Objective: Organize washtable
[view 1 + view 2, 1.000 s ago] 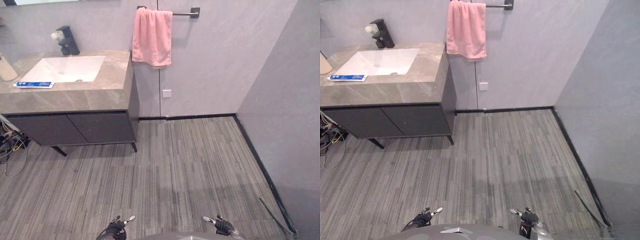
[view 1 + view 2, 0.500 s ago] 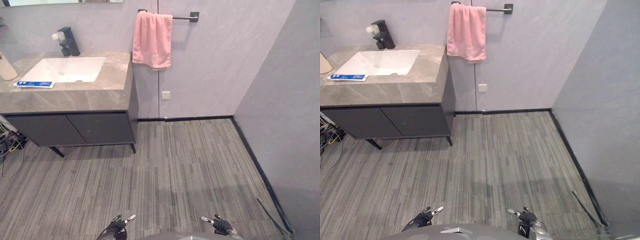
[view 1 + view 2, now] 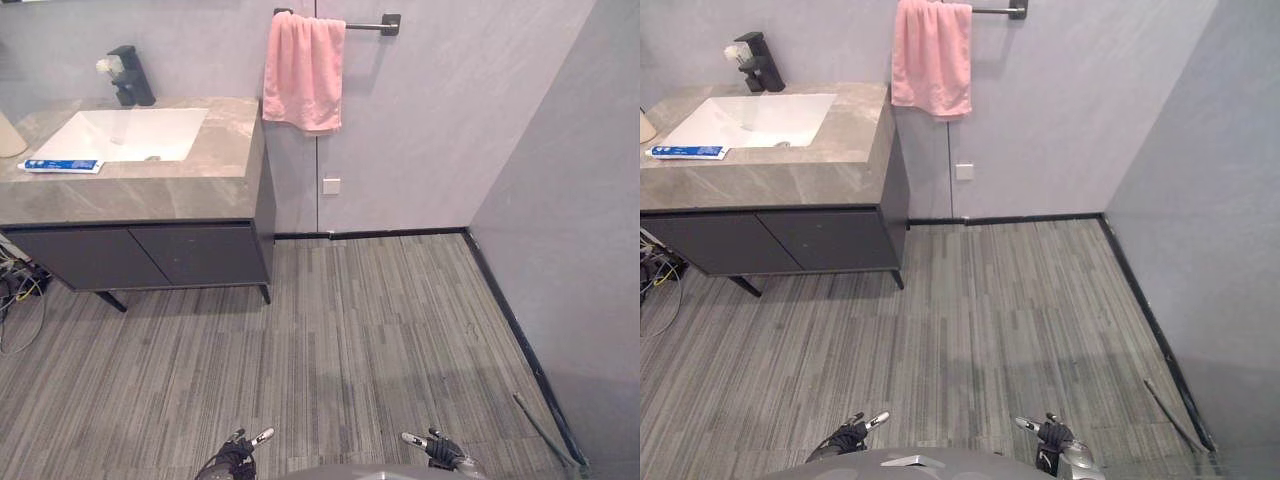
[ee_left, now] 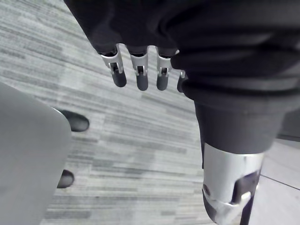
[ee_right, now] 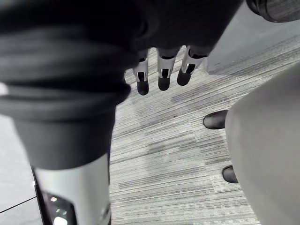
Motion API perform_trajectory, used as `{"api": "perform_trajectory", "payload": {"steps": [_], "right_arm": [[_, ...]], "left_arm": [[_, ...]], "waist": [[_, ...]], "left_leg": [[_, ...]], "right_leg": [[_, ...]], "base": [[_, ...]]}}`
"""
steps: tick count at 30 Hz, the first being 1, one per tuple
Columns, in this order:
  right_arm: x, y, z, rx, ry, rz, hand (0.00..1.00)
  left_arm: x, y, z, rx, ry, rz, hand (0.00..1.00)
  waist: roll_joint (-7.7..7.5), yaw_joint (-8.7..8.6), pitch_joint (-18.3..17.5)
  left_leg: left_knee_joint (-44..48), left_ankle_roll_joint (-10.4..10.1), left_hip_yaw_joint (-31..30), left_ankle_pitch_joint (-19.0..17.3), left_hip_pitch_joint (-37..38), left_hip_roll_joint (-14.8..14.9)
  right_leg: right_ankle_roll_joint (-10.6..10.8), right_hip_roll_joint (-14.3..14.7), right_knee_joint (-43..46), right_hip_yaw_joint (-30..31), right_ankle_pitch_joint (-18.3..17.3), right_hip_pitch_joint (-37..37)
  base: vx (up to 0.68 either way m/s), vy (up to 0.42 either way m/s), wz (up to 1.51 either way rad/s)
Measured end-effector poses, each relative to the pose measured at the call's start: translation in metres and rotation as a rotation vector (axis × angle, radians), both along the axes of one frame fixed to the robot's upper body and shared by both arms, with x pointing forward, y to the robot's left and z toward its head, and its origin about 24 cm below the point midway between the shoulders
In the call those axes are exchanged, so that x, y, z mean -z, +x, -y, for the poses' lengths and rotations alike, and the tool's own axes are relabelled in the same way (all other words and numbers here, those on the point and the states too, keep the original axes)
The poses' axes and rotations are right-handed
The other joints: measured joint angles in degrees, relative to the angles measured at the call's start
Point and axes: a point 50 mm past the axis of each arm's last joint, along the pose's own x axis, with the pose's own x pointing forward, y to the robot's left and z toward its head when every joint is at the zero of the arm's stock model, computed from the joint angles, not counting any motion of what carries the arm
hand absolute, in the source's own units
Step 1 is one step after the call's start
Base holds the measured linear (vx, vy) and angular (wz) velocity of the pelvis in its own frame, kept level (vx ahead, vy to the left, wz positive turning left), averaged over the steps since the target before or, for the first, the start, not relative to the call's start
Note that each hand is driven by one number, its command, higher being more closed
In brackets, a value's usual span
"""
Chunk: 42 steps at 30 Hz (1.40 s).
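Left hand (image 3: 232, 460) and right hand (image 3: 443, 452) hung low, fingers relaxed and empty, well apart from the counter (image 3: 190, 195). You had wide striped floor (image 3: 380, 320) between. A toothpaste tube (image 3: 62, 166) lay at the sink's (image 3: 130, 135) front rim; a pink towel (image 3: 304, 70) hung on the wall beside the counter's end.

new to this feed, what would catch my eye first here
The pink towel hanging from a rail stands out most. Left of it, the washtable holds a white sink, with a tube lying on the counter by it. The left hand and right hand hang open at the robot's sides.
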Motion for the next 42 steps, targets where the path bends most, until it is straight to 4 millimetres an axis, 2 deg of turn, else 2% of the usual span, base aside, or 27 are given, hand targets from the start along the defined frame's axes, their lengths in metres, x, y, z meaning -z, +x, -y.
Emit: {"api": "perform_trajectory", "payload": {"steps": [6,9,10,13,14,16,18,20,22,23,24,25,26,27,28,30,32,33,34,35,36,37,38,39,40,41,42], "right_arm": [[-0.002,0.011,0.004,0.044,0.017,0.019,0.0],[-0.002,0.008,0.009,0.163,0.043,0.022,0.0],[-0.004,0.014,0.007,0.2,0.06,0.059,0.0],[-0.008,0.021,0.005,0.228,0.074,0.105,0.0],[-0.008,0.023,0.007,0.243,0.075,0.113,0.0],[-0.008,0.021,0.009,0.286,0.079,0.115,0.0],[-0.005,0.015,0.01,0.347,0.096,0.094,0.0],[-0.003,0.01,0.012,0.408,0.112,0.081,0.0],[-0.003,0.007,0.017,0.471,0.12,0.084,0.0],[-0.004,0.005,0.024,0.484,0.106,0.087,0.0],[-0.004,0.003,0.025,0.493,0.107,0.081,0.0],[-0.005,0.01,0.025,0.498,0.117,0.094,0.0],[-0.007,0.016,0.024,0.491,0.121,0.108,0.0],[-0.009,0.026,0.023,0.461,0.121,0.133,0.0],[-0.012,0.036,0.022,0.432,0.119,0.148,0.0],[-0.015,0.05,0.014,0.38,0.126,0.169,0.0],[-0.019,0.061,0.011,0.338,0.122,0.194,0.0],[-0.023,0.071,0.01,0.323,0.122,0.217,0.0],[-0.031,0.089,0.006,0.291,0.128,0.27,0.0],[-0.035,0.094,0.009,0.285,0.116,0.297,0.0],[-0.035,0.092,0.013,0.283,0.102,0.3,0.0],[-0.034,0.088,0.016,0.254,0.081,0.297,0.0],[-0.031,0.084,0.01,0.23,0.085,0.28,0.0],[-0.026,0.073,0.005,0.228,0.093,0.248,0.0],[-0.022,0.064,0.005,0.229,0.092,0.223,0.0],[-0.015,0.048,0.003,0.248,0.099,0.183,0.0],[-0.012,0.04,0.002,0.271,0.105,0.164,0.0]], "left_arm": [[-0.001,0.006,0.0,0.01,-0.011,0.018,0.0],[-0.003,0.012,-0.001,0.004,-0.01,0.037,0.0],[-0.004,0.015,0.0,-0.01,-0.02,0.049,0.0],[-0.006,0.018,-0.004,-0.027,-0.012,0.063,0.0],[-0.006,0.019,-0.004,-0.024,-0.012,0.062,0.0],[-0.005,0.019,-0.001,-0.022,-0.021,0.058,0.0],[-0.007,0.028,0.003,0.0,-0.029,0.072,0.0],[-0.007,0.035,0.005,0.008,-0.039,0.082,0.0],[-0.008,0.037,0.006,0.011,-0.044,0.089,0.0],[-0.005,0.026,0.007,0.003,-0.05,0.062,0.0],[-0.005,0.025,0.002,-0.005,-0.044,0.064,0.0],[-0.005,0.023,-0.001,-0.026,-0.042,0.06,0.0],[-0.004,0.021,0.0,-0.033,-0.046,0.054,0.0],[-0.003,0.016,0.003,-0.041,-0.059,0.039,0.0],[-0.003,0.021,0.005,-0.053,-0.069,0.053,0.0],[-0.008,0.028,0.0,-0.08,-0.064,0.101,0.0],[-0.013,0.037,-0.002,-0.085,-0.054,0.152,0.0],[-0.015,0.04,-0.004,-0.094,-0.048,0.175,0.0],[-0.016,0.04,-0.01,-0.131,-0.033,0.188,0.0],[-0.013,0.03,-0.009,-0.149,-0.036,0.156,0.0],[-0.01,0.023,-0.008,-0.154,-0.036,0.137,0.0],[-0.005,0.005,-0.005,-0.151,-0.039,0.08,0.0],[0.0,-0.011,-0.005,-0.173,-0.041,0.023,0.0],[0.0,-0.015,-0.012,-0.184,-0.025,0.003,0.0],[-0.001,-0.016,-0.018,-0.175,-0.006,0.0,0.0],[-0.001,-0.013,-0.021,-0.151,0.006,0.002,0.0],[-0.002,-0.011,-0.023,-0.142,0.012,0.005,0.0]], "waist": [[0.28,0.16,0.75],[-0.45,-0.07,2.53],[-0.23,0.03,3.51],[-0.9,-0.11,4.56],[-0.89,-0.1,4.65],[-0.55,-0.33,4.73],[-0.6,-1.06,4.81],[-0.93,-1.93,5.06],[0.24,-3.04,5.35],[2.75,-4.04,4.36],[2.36,-3.9,4.38],[3.79,-2.75,4.45],[3.92,-2.56,4.61],[4.69,-1.38,5.48],[4.85,-0.11,7.41],[3.6,0.61,9.56],[2.65,1.67,10.07],[2.33,2.36,10.28],[1.45,3.19,10.89],[2.29,3.33,10.48],[3.33,3.34,9.81],[4.79,3.37,8.76],[4.23,3.9,8.04],[1.94,3.21,6.86],[0.76,2.9,5.97],[-1.03,3.05,4.71],[-1.5,3.07,4.74]], "left_leg": [[9.54,1.16,0.73,-4.78,-6.84,-0.16],[14.2,2.72,0.35,-9.38,-7.7,-1.73],[15.72,3.47,0.2,-10.48,-7.56,-2.15],[16.93,3.5,0.21,-12.19,-5.62,-1.96],[16.84,3.25,0.32,-13.1,-4.53,-1.34],[15.14,2.16,0.36,-14.28,-2.01,0.41],[13.21,0.65,-0.54,-15.33,-0.45,1.72],[11.41,-0.83,-2.02,-16.82,2.14,1.88],[11.32,-2.0,-3.11,-20.15,4.84,4.56],[14.16,-4.02,-4.69,-21.44,6.19,8.02],[22.14,-5.41,-4.96,-21.22,3.67,9.55],[35.57,-8.22,-4.86,-17.16,-1.62,11.76],[42.55,-7.88,-5.02,-12.54,-4.81,12.11],[55.38,-8.27,-5.11,-5.09,-10.32,12.89],[64.81,-7.7,-4.37,-5.44,-13.39,12.93],[70.73,-5.01,-2.4,-7.61,-17.34,12.16],[68.72,-4.72,-0.37,-10.11,-22.93,10.33],[63.24,-4.38,1.56,-11.61,-26.49,10.02],[49.36,-3.96,4.46,-11.84,-29.98,8.97],[32.28,-4.82,3.99,-8.17,-29.53,7.6],[23.71,-4.73,3.29,-4.87,-28.79,7.35],[20.86,-1.63,1.58,0.48,-29.33,6.69],[25.89,0.52,1.23,4.26,-29.65,5.12],[26.73,1.53,1.63,2.97,-29.43,2.94],[25.96,1.99,1.56,2.5,-29.03,1.53],[24.71,2.95,1.31,1.77,-27.55,-0.81],[23.91,4.09,0.77,0.99,-25.33,-2.14]], "right_leg": [[0.54,-0.24,5.84,1.34,-2.15,-5.13],[3.65,-2.65,22.14,0.1,-9.68,-10.47],[2.57,-4.28,37.72,-1.14,-10.15,-17.62],[2.44,-6.25,52.07,-2.38,-10.4,-24.33],[2.36,-7.26,52.13,-4.45,-10.43,-26.21],[2.47,-7.66,40.35,-9.29,-10.06,-26.76],[3.36,-6.48,22.13,-10.8,-5.57,-26.9],[3.86,-6.46,11.52,-10.9,-0.81,-26.87],[2.63,-6.14,13.07,-11.38,0.18,-26.9],[-0.43,-3.1,17.13,-12.93,1.52,-26.72],[-3.34,-1.62,18.98,-12.58,4.33,-25.99],[-4.92,1.02,19.75,-13.04,1.69,-24.55],[-5.38,2.02,19.3,-12.75,0.65,-23.42],[-6.46,4.12,17.29,-11.24,-0.52,-19.9],[-7.62,5.77,15.27,-9.42,-1.3,-14.91],[-9.0,6.08,12.36,-7.45,-2.23,-6.56],[-9.56,5.29,9.92,-5.86,-2.62,-0.43],[-9.0,4.77,8.95,-4.59,-2.98,2.14],[-4.4,2.48,7.76,-4.31,-5.98,6.19],[-1.9,1.63,6.82,-4.09,-8.12,8.83],[-1.34,1.89,6.41,-3.8,-8.94,9.7],[-0.34,1.85,7.68,-2.92,-12.46,11.63],[1.13,0.31,10.94,-1.66,-16.31,12.68],[1.65,-2.0,14.17,-1.63,-16.86,11.9],[1.7,-3.11,17.54,-1.5,-16.75,10.41],[1.37,-4.79,25.7,-1.13,-15.24,6.95],[1.57,-5.15,34.1,0.41,-11.61,4.25]], "base": [[-0.05,0.041,-0.09],[-0.02,0.111,0.15],[0.06,0.077,0.23],[0.12,0.023,0.07],[0.22,-0.051,-0.17],[0.29,-0.102,-0.17],[0.31,-0.163,0.09],[0.23,-0.187,0.37],[0.43,-0.368,0.62],[0.59,-0.519,0.57],[0.62,-0.626,0.16],[0.35,-0.492,-0.26],[0.27,-0.453,-0.66],[0.35,-0.392,-0.74],[0.42,-0.375,-0.76],[0.55,-0.346,-0.4],[0.52,-0.264,-0.32],[0.63,-0.221,-0.69],[0.8,-0.23,-0.92],[0.68,-0.161,-0.81],[0.68,-0.01,-0.76],[0.71,0.031,-0.79],[0.83,0.077,-0.48],[0.62,0.066,0.0],[0.53,0.124,0.61],[0.5,0.132,0.67],[0.46,0.133,0.6]]}}
